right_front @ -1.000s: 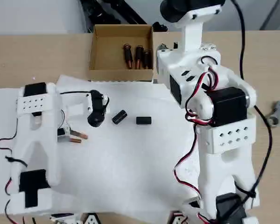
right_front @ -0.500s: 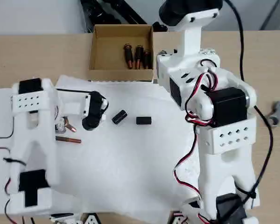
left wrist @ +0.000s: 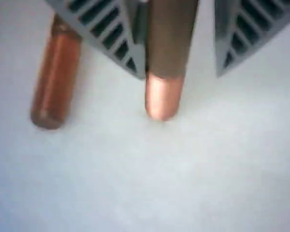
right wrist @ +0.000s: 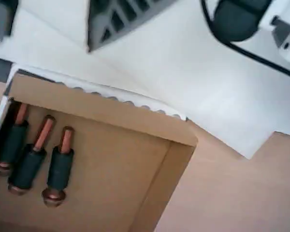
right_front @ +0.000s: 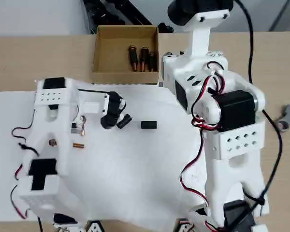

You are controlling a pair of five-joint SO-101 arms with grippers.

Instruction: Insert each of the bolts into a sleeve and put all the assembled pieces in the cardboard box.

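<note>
My left gripper point(right_front: 80, 124) is open, its grey fingers around a copper bolt point(left wrist: 164, 72) on the white sheet point(right_front: 135, 169). A second bolt point(left wrist: 55, 82) lies beside it on the sheet point(right_front: 78, 145). Two black sleeves point(right_front: 124, 121) point(right_front: 148, 125) lie just right of the left arm's wrist. The cardboard box point(right_front: 102, 53) at the back holds three assembled pieces point(right_front: 142, 58). My right gripper point(right wrist: 48, 24) hangs open over the box's near wall point(right wrist: 111, 116), with the assembled pieces point(right wrist: 34, 154) below it.
The left arm hides the middle of the second bolt. The right arm's large white body point(right_front: 232, 125) covers the right side of the sheet. A grey part point(right_front: 287, 116) lies on the wooden table at the far right.
The left arm has swung right toward the sleeves, its gripper now open around a bolt, with another bolt on the sheet. The right arm has stayed still.
</note>
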